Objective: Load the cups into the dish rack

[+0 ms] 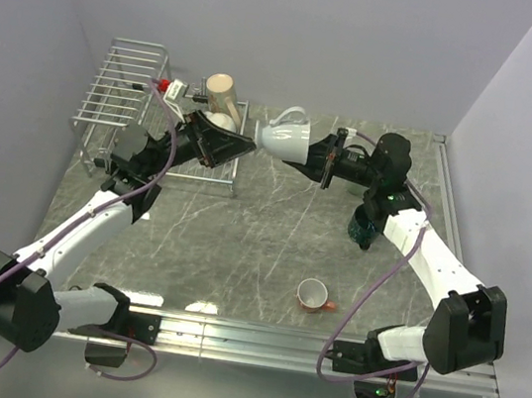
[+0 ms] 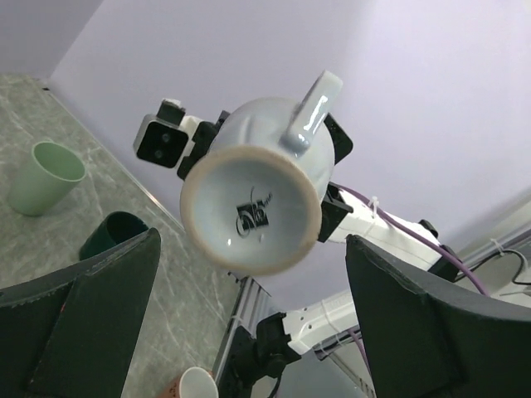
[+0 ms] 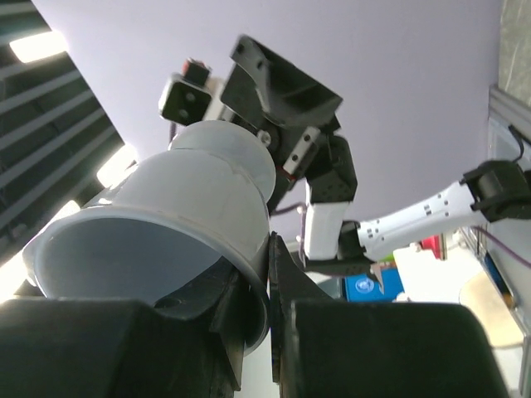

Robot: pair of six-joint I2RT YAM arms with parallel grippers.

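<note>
Six cups: one in the air, two at the rack (image 1: 113, 86), three on the table (image 1: 240, 235).
One rack: silver wire, at the far left of the table, most of its grid bare.
Held cup: the pale cup (image 1: 285, 142) (image 2: 249, 207) lies on its side in the air just right of the rack, handle up, base toward the left gripper (image 1: 237, 145).
Right gripper (image 1: 324, 158): clamped on the pale cup's rim, one finger inside, one outside.
Left gripper: fingers (image 2: 91, 315) spread wide, either side of the cup's base, not gripping it.
At the rack: the beige cup (image 1: 220, 92) sits tilted at the right end; the white cup (image 1: 225, 125) is just in front, half hidden by the left gripper.
On the table: the dark green cup (image 1: 362, 228) is partly under the right arm; the orange-red cup (image 1: 312, 294) stands upright near the front edge; the pale green cup (image 2: 46, 176) stands upright near the dark green one, seen only from the left wrist.
In the way: the left arm crosses the rack's near right corner.
</note>
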